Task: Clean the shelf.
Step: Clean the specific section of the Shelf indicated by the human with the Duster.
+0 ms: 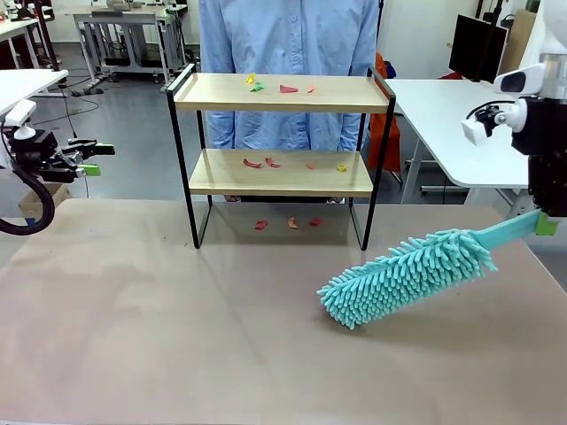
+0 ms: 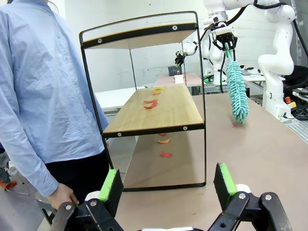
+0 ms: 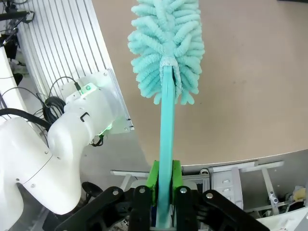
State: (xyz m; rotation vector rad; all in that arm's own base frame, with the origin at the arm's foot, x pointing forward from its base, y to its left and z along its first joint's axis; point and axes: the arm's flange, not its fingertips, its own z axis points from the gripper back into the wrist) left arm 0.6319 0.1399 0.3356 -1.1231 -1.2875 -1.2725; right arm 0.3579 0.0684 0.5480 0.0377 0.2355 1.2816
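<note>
Three views, itemised.

Front view: I have the two-tier shelf (image 1: 221, 92), light wood boards in a thin black metal frame, standing at the far middle of the brown table (image 1: 159, 336). Small red, yellow and green scraps (image 1: 289, 88) lie on both boards and on the table beneath. A person in a light blue shirt (image 1: 288, 44) stands just behind it. The fluffy teal duster (image 1: 407, 273) slants head-down to the right of the shelf, well apart from it; I cannot tell whether it touches the table. The right gripper (image 1: 547, 225) is clamped on its handle. The left gripper (image 1: 92, 159) hovers beyond the table's left edge, jaws apart, holding nothing.

Left wrist view: the left gripper's green pads (image 2: 111, 185) are spread wide. The shelf's black end frame crosses the way to the boards. The person's hand (image 2: 62, 195) hangs near the frame's foot.

Right wrist view: the right gripper (image 3: 163, 175) pinches the duster's flat handle (image 3: 166, 125), with the head over the table.
</note>
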